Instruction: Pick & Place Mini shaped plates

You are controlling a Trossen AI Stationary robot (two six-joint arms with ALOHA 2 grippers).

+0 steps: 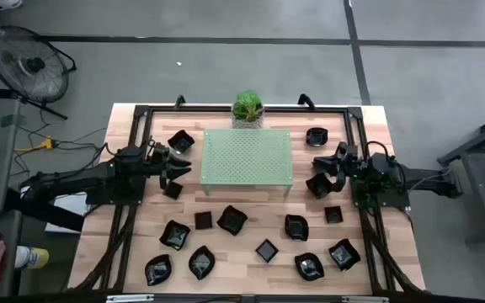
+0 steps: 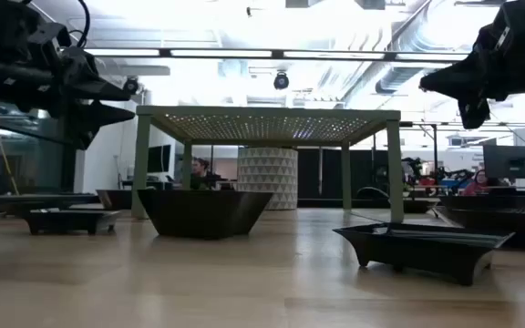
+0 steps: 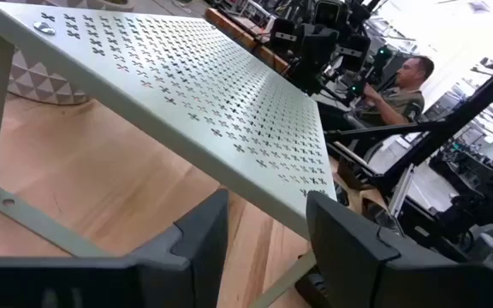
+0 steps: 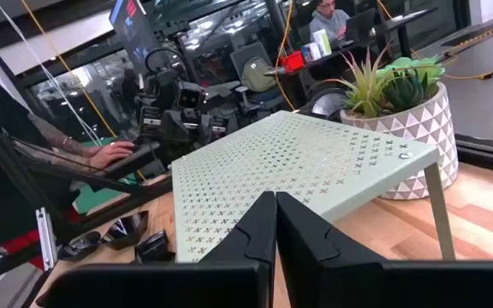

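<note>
L hand (image 1: pixel 178 167) hovers above the desk (image 1: pixel 251 220) just off the left edge of the pale green rack (image 1: pixel 247 156), fingers (image 3: pixel 202 244) parted w/ nothing between them, nose aimed at the rack. R hand (image 1: pixel 333 165) mirrors it off the rack's right edge, fingers pinched together, empty too.

Mini plates sit scattered round the rack, none on top as far as I can see. Most lie in the front half of the desk, well apart from both hands. Nearest to L hand: a small squarish plate (image 1: pixel 172 190) just beside it on the front side, and a wavy one (image 1: pixel 180 140) toward the back by the rack's rear-left corner. Nearest to R hand: a plate (image 1: pixel 318 186) almost under it, plus a round one (image 1: pixel 317 135) toward the back.

My read: L arm is better set for the squarish plate, being open and nearly overhead. That plate looks turned corner-on to the desk edge, no clear long axis, so approach angle matters little. The potted plant (image 1: pixel 247 108) stands behind the rack, out of the way.
</note>
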